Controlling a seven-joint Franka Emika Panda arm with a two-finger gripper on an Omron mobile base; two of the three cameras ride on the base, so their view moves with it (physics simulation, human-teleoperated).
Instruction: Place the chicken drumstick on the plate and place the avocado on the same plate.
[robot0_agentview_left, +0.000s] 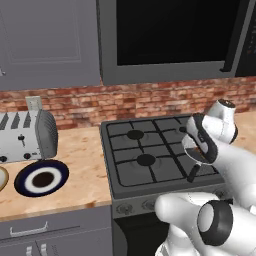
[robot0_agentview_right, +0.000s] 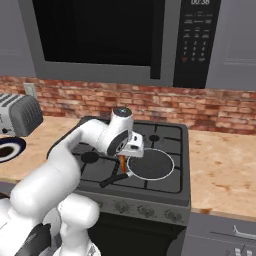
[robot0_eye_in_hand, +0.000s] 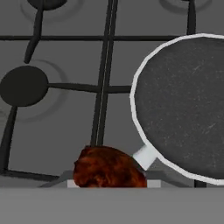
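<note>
Your gripper is hanging over the stove, right beside the left rim of the dark frying pan, jaws clamped on the chicken drumstick. The plate sits on the counter near its front edge, left of the stove, just in front of the toaster.

Plate left of stove

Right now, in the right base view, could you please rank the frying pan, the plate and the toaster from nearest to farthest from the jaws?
1. Round dark frying pan, beside them on the stove.
2. Navy-blue plate, far left counter.
3. Silver toaster, behind it; nearly tied.
</note>
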